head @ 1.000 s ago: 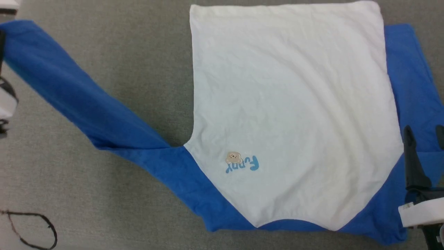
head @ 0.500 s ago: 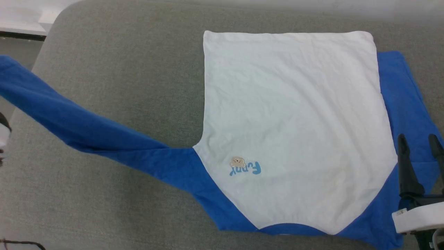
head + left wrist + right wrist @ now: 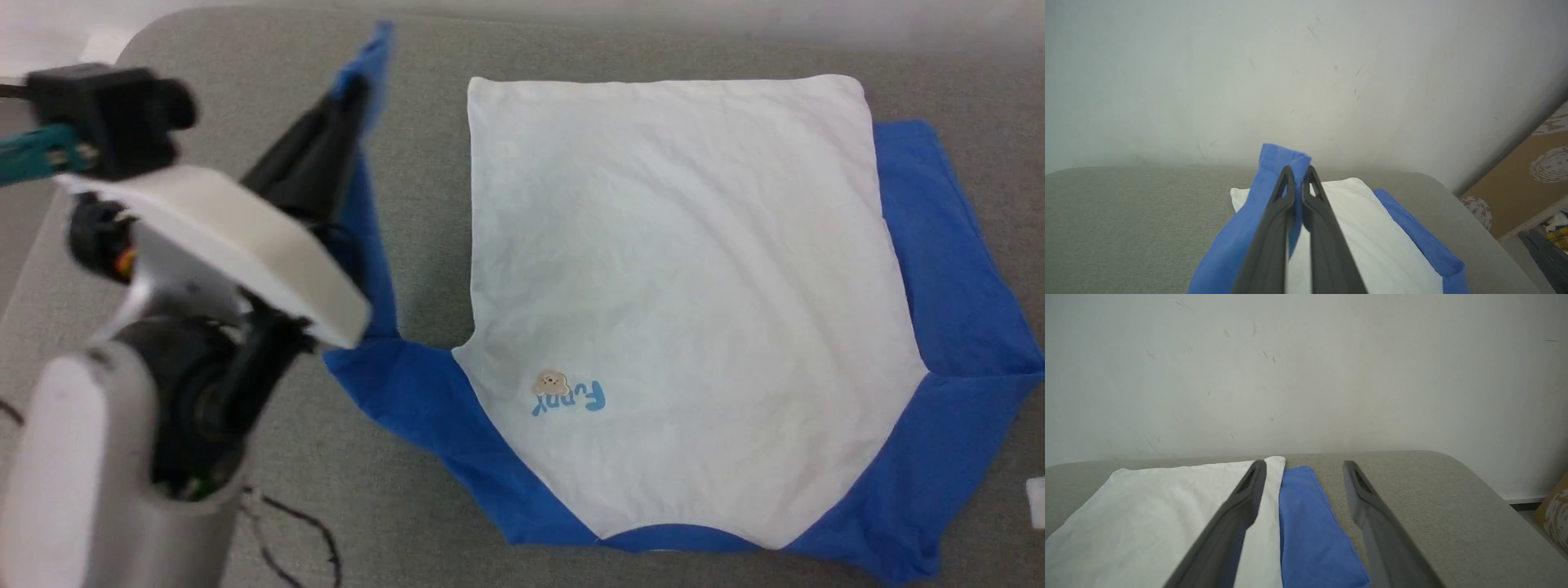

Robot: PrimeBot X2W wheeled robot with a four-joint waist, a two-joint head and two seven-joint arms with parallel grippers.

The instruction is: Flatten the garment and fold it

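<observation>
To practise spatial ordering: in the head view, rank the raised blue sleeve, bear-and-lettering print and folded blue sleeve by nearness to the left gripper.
1. Raised blue cloth sleeve: pinched in the left gripper.
2. Small bear-and-lettering print: on the lower left of the white body.
3. Folded blue cloth sleeve: far right.

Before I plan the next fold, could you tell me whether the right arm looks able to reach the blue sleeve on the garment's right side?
Probably yes: the right pincer is open, and the right sleeve lies flat on the grey surface just ahead between its fingers, nothing covering it.
</observation>
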